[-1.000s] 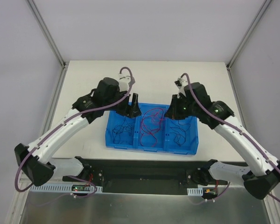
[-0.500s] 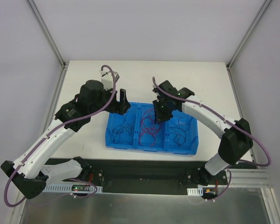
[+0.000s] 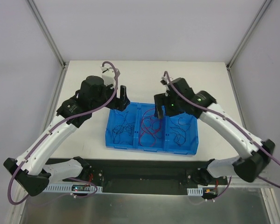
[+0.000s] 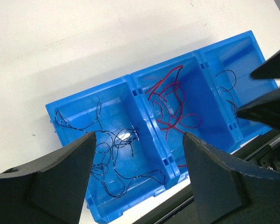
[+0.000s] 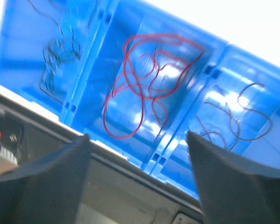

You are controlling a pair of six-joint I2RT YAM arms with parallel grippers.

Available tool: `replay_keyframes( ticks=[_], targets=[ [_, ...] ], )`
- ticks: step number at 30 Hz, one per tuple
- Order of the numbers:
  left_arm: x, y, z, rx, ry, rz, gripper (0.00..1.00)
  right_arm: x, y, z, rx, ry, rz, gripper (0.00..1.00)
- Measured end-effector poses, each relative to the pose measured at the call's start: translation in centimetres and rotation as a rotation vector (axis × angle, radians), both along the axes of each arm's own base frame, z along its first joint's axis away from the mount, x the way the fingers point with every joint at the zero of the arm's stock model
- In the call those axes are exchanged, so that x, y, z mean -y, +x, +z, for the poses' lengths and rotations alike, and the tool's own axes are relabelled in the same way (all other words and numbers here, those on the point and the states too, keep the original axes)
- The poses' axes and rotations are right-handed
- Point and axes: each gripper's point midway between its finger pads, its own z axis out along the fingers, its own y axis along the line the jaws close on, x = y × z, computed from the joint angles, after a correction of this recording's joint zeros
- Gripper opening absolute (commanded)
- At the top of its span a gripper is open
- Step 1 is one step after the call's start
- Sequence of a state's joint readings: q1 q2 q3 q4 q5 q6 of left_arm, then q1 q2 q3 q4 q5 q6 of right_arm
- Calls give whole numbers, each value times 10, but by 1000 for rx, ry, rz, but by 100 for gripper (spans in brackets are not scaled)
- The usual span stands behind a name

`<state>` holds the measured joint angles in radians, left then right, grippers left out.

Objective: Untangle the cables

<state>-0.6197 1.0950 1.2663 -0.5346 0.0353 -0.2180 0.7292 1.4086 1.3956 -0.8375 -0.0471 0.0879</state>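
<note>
**Both grippers open above sorted but knotted wires**

The cables lie in a blue tray with three compartments. A black tangle fills the left one, red loops the middle one, and dark strands, black or perhaps dark red in the blurred right wrist view, the right one. The left gripper hangs over the black tangle, jaws spread wide and holding nothing. The right gripper is equally wide and empty over the red loops. The tray rests on the white tabletop.

The wires are hair-fine, so a pinch may miss or slip. Catching several strands at once would likely lift the whole knot. A hard pull could tighten it or drag wire over a divider.
</note>
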Motion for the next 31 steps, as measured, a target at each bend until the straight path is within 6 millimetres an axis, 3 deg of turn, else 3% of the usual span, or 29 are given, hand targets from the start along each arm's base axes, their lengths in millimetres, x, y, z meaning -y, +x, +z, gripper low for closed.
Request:
replay_keyframes(
  ticks=[3,10,15,20,24,31],
  targets=[
    [2,2,6,16,-23,-3,76,23,4,38,192,54,-72,96],
    [6,-6,37,166,-183,-29,83,108,-11,106,538,96,-308,96],
    [-6,-17,87,354,-333,-1,83,144,-20,138,657,87,-395,96],
    [-18,-29,136,501,-445,10,81,156,-26,188,753,148,-428,96],
    [-26,-51,144,566,-511,-24,81,164,-33,194,780,170,-429,96],
    [-51,-97,127,666,-584,-65,83,188,-71,167,837,204,-353,96]
  ],
)
